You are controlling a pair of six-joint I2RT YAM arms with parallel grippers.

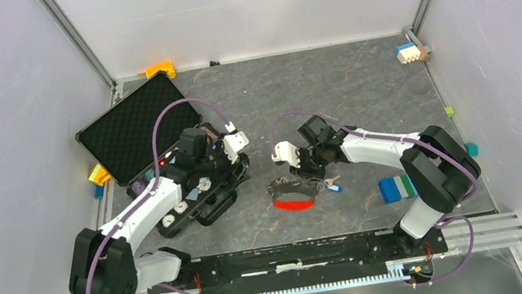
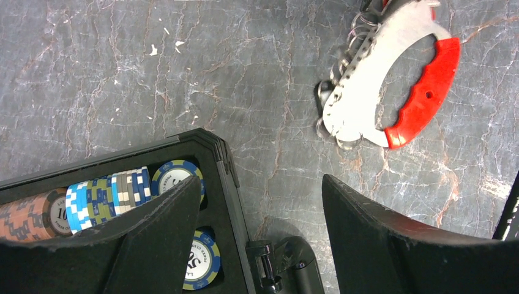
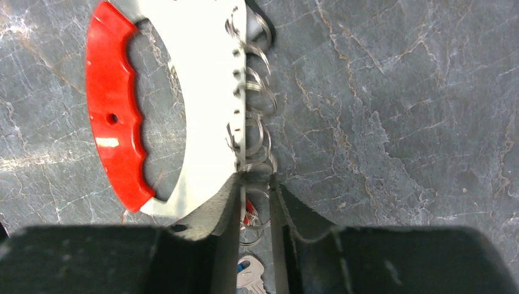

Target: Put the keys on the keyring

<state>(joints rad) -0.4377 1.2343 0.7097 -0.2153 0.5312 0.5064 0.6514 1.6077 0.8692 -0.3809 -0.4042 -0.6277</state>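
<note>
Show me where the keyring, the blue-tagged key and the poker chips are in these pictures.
keyring [image 2: 425, 92], left wrist view, on its long red clip.
blue-tagged key [image 3: 243, 266], right wrist view, on its metal head.
poker chips [image 2: 107, 197], left wrist view, on the blue-and-white stack in the black case.

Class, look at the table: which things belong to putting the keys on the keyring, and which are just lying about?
Job in hand: keyring; metal-headed key with a blue tag; red-headed key, mostly hidden; right gripper at the keyring.

Lying about: poker chip case; poker chips; blue, green and white block; orange block; yellow block.
</note>
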